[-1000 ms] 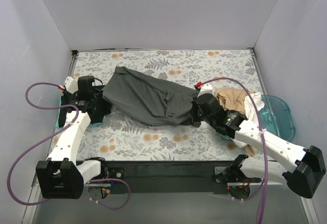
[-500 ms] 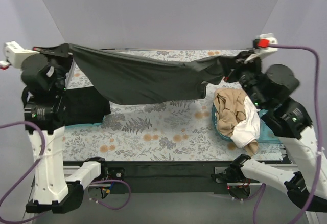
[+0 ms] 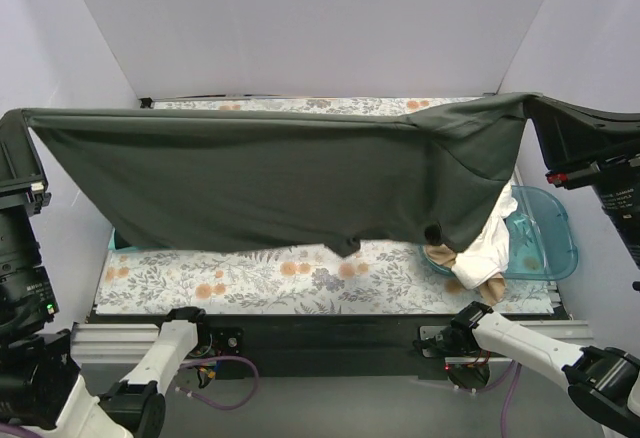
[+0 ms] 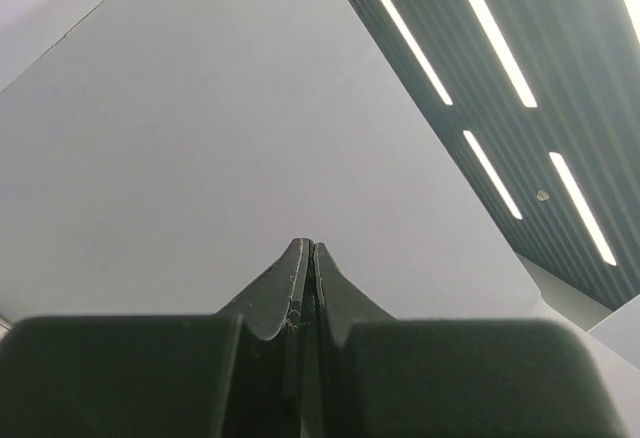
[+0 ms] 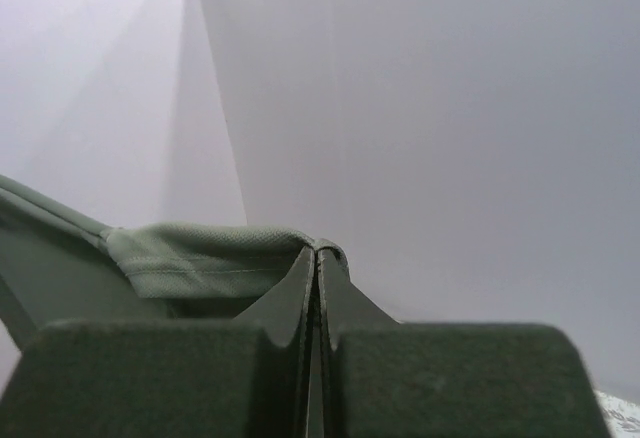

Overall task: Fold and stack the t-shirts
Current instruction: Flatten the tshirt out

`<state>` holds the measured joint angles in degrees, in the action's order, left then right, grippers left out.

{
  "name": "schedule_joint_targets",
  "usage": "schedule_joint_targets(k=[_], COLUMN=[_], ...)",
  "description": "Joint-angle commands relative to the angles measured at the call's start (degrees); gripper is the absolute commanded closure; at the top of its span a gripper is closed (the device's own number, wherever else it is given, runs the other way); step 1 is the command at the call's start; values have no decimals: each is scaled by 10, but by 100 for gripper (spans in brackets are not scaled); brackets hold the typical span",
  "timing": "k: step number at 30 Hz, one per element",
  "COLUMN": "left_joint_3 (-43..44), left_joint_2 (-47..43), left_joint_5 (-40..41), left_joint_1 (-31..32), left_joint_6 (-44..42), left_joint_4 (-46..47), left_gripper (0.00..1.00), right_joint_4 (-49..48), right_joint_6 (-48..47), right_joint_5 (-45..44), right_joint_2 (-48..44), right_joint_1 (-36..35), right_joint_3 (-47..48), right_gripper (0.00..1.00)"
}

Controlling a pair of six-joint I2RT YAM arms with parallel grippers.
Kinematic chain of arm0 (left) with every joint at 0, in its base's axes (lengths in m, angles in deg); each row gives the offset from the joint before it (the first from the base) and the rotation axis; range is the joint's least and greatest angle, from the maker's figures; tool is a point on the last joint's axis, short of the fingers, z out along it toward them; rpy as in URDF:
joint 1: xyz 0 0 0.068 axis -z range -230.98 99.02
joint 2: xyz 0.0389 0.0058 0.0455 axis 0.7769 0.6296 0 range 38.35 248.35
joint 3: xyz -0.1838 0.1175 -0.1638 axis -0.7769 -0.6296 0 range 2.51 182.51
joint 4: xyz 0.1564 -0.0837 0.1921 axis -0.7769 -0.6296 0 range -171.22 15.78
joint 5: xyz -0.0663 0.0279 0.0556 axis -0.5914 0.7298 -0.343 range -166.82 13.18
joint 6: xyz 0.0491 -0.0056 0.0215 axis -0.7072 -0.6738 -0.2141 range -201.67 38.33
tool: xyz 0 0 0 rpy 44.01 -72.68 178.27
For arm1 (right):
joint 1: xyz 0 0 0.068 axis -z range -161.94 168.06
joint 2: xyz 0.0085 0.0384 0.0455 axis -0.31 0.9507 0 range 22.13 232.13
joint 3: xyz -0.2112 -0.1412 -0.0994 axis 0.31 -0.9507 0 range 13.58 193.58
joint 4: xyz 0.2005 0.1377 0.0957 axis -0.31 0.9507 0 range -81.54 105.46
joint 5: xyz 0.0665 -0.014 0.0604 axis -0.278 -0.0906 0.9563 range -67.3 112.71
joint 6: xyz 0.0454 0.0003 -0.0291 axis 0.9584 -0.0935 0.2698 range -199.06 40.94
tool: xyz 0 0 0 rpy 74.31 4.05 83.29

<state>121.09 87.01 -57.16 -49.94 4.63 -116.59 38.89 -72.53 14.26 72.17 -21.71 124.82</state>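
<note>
Top external: grey shirt (image 3: pixel 280 178) hung wide between two raised claws, above the bench (image 3: pixel 270 273).
Left claw (image 4: pixel 303 250): tips pressed together. No cloth shows in its own view, but from above the shirt's left corner ends at it, so judged clamped on that corner. Right claw (image 5: pixel 318 253): tips together on a fold of the same shirt. Upper edge drawn taut side to side, body hanging free, lower hem apparently off the bench. Likely held this way so the cloth opens flat before it is laid down for folding. White shirt (image 3: pixel 490 238) and tan shirt (image 3: pixel 489 286): heaped at the tub (image 3: pixel 548 248), right side, not yet folded.
</note>
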Motion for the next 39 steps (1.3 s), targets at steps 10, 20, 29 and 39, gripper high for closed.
schedule_joint_targets(k=[10,20,29,39], left_joint_3=[-204,-572,-501,-275], left_joint_2=[6,153,539,781], left_joint_5=[17,11,-48,-84], left_joint_1=[0,0,0,0], left_joint_6=[10,27,-14,-40], left_joint_4=[40,282,420,397], left_gripper=[100,100,100,100], right_joint_4=[-52,-217,-273,-272], right_joint_6=[-63,-72,-50,-42], right_joint_5=[-140,-57,152,174], right_joint_2=[59,192,501,725], right_joint_1=[0,133,248,281], right_joint_3=[-94,-339,-280,-103], right_gripper=[99,99,99,99])
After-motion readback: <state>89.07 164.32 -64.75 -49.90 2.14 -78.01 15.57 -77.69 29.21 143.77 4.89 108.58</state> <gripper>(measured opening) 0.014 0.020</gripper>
